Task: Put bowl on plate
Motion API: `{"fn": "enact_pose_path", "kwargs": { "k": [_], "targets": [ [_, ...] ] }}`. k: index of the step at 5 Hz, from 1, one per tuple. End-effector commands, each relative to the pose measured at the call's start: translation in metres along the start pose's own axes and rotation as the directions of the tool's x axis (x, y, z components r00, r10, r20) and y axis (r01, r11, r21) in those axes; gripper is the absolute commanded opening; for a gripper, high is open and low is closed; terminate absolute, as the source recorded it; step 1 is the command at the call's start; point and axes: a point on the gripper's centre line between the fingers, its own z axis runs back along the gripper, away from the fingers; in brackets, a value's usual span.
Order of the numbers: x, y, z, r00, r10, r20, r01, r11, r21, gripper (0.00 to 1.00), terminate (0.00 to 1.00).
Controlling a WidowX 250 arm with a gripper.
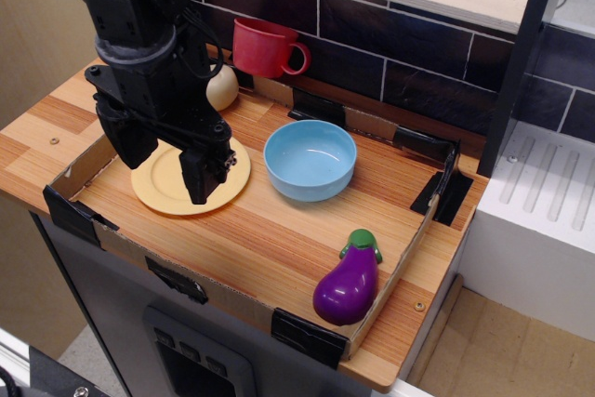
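The light-blue bowl (310, 159) sits upright on the wooden counter, near the middle. The pale yellow plate (165, 189) lies flat just left of it, partly hidden by my arm. My black gripper (165, 166) hangs over the plate with its two fingers spread apart and nothing between them. One finger (196, 174) stands over the plate's right part, the other (128, 141) over its left edge. The bowl is about a hand's width to the right of the gripper and untouched.
A red mug (265, 46) stands at the back by the dark tiled wall. A cream egg-shaped object (222, 88) sits behind the plate. A purple toy eggplant (349, 284) lies at the front right. A low cardboard rim (423, 230) borders the work area.
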Motion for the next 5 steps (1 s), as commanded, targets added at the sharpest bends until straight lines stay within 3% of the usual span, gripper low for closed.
{"fn": "enact_pose_path", "kwargs": {
  "k": [1, 3, 4, 5],
  "targets": [
    [0.0, 0.0, 0.0, 1.0, 0.0, 0.0, 0.0, 1.0, 0.0, 1.0, 0.0],
    [0.065, -0.035, -0.013, 0.988, 0.151, 0.045, -0.149, 0.988, -0.037, 1.0, 0.0],
    [0.088, -0.028, -0.02, 0.953, 0.3, 0.051, -0.296, 0.953, -0.065, 1.0, 0.0],
    [0.092, -0.022, -0.029, 0.937, 0.344, 0.063, -0.342, 0.939, -0.047, 1.0, 0.0]
  ]
}}
